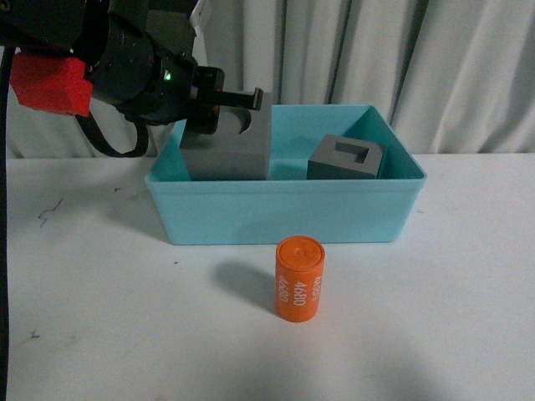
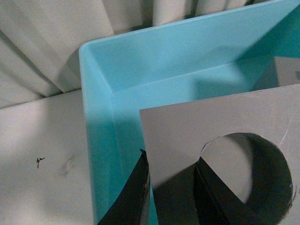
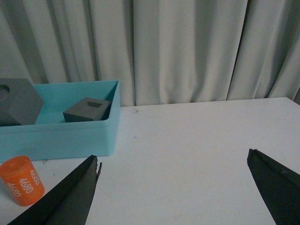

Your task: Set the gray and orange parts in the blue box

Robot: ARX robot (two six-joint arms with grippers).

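My left gripper (image 1: 238, 113) is shut on the gray cube with the round recess (image 1: 226, 150), one finger outside its wall and one in the recess, holding it over the left part of the blue box (image 1: 284, 219). In the left wrist view the cube (image 2: 197, 126) fills the lower right, gripper (image 2: 171, 161) on its edge, over the box corner (image 2: 101, 93). The gray cube with the square recess (image 1: 344, 159) sits in the box at the right. The orange cylinder (image 1: 298, 278) printed "4680" stands upright on the table in front of the box. My right gripper (image 3: 173, 161) is open over bare table; the cylinder (image 3: 21, 180) lies beside it.
A white table (image 1: 468, 317) carries everything. White curtains (image 1: 401, 50) hang close behind the box. The right wrist view also shows the blue box (image 3: 61, 136) with both cubes.
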